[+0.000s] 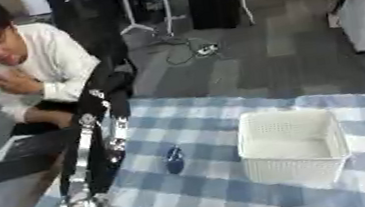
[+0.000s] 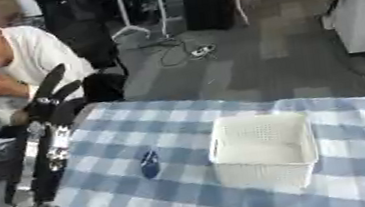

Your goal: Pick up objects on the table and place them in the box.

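A small dark blue object (image 1: 174,159) lies on the blue-and-white checked tablecloth (image 1: 198,199), a little left of the white perforated box (image 1: 290,144). The box stands on the cloth's right half and looks empty. My left arm rises from the lower left, and my left hand (image 2: 51,95) is held up above the table's far left corner with its fingers straight and spread. It touches nothing. The right hand shows in neither view.
A person in a white top sits beyond the table's left far corner. Grey floor with cables, a stand and dark furniture lies behind the table. A white cabinet stands at the far right.
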Controlling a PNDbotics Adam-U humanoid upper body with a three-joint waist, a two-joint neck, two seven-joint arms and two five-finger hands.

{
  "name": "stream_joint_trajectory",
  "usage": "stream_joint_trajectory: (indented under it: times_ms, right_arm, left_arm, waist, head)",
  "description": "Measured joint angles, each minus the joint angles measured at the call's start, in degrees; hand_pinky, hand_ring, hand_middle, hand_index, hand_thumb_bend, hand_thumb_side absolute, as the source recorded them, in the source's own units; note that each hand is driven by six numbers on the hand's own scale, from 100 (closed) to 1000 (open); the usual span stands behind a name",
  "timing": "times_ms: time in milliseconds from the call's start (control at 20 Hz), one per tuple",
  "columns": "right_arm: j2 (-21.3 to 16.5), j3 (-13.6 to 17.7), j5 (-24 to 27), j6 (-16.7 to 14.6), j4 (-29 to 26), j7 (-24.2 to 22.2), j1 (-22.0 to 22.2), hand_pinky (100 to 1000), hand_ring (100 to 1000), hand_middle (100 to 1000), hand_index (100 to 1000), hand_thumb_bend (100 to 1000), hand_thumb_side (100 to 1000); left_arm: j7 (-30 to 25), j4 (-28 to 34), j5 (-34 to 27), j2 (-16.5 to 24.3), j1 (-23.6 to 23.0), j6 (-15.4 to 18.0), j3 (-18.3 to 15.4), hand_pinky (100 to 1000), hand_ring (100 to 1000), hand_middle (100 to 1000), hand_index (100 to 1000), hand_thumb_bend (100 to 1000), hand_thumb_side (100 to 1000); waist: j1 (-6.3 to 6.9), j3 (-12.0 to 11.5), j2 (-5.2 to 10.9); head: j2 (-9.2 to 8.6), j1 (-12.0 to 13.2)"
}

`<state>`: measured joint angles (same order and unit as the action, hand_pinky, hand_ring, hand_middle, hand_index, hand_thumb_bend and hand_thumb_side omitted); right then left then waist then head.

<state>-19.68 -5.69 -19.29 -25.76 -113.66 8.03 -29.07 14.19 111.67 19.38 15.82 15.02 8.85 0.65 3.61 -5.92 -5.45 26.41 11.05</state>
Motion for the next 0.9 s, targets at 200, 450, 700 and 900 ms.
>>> stream_joint_trajectory:
  times_ms: [200, 450, 700, 900]
  right_arm:
    - [0.0, 0.0, 0.0, 0.1, 0.0, 0.0, 0.0, 534, 516, 576, 641, 211, 1000]
    - [0.0, 0.0, -0.2, 0.6, 0.0, -0.5, 0.1, 535, 518, 576, 641, 216, 1000]
    - [-0.1, 0.0, -0.3, 1.1, 0.0, -1.0, 0.6, 535, 518, 576, 641, 219, 1000]
    - [-0.5, -0.3, -0.3, 1.4, 0.0, -1.3, 0.7, 534, 518, 575, 641, 219, 1000]
  left_arm:
    - [-0.5, -0.5, 1.1, 0.0, 0.2, -1.1, -0.1, 801, 895, 1000, 1000, 819, 953]
    - [-6.3, -5.3, 10.5, 4.0, 2.9, -11.4, -0.3, 822, 897, 1000, 1000, 868, 942]
    - [-21.6, -12.3, 21.0, 12.3, 7.6, -20.9, 2.7, 811, 904, 1000, 1000, 831, 877]
    - [-35.6, -18.5, 24.9, 17.8, 12.3, -23.2, 6.1, 777, 912, 1000, 1000, 789, 808]
  waist:
    - [-0.02, 0.1, 0.00]
    - [0.55, 0.1, 0.38]
    - [1.47, 0.2, 1.10]
    - [2.04, 0.5, 1.42]
  head:
    - [-0.03, 0.0]
    - [0.22, 0.0]
    - [1.29, 0.0]
    - [2.18, 0.0]
